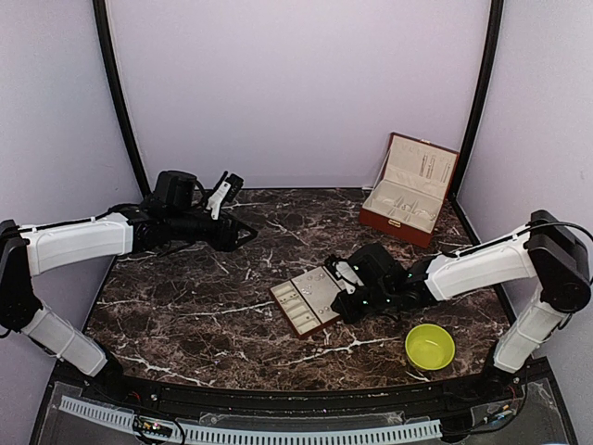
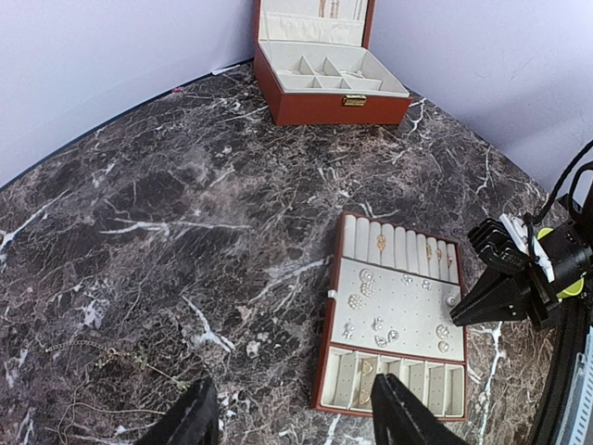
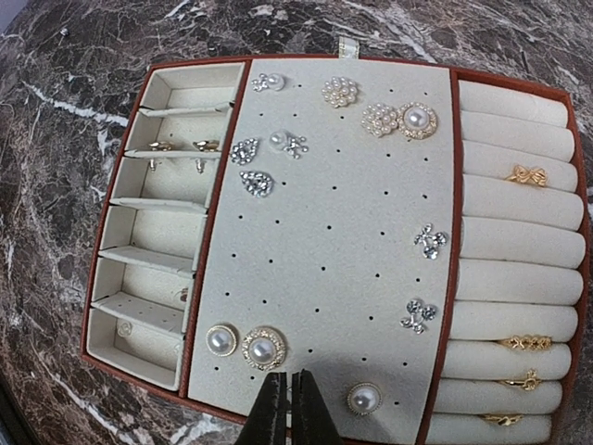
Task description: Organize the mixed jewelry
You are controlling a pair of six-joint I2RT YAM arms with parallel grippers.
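Note:
The cream-lined tray [image 1: 326, 311] lies mid-table with jewelry on it. Pearl studs [image 3: 263, 349] and sparkly silvery studs [image 3: 257, 182] sit on its dotted middle pad [image 3: 324, 260]. Gold rings [image 3: 526, 174] rest in the roll slots on the right. My right gripper [image 3: 284, 378] is shut, with its tips low over the pad's near edge between two pearl studs; nothing shows between the tips. A thin chain [image 2: 102, 352] lies loose on the marble at the left. My left gripper [image 2: 289, 385] hangs open above the table between the chain and the tray [image 2: 326, 343], holding nothing.
The reddish-brown box [image 1: 408, 190] stands open at the back right, its lid leaning back. A yellow-green bowl [image 1: 430, 346] sits at the front right, beside the right arm. Flat walls close off the back and sides of the marble table [image 1: 232, 306].

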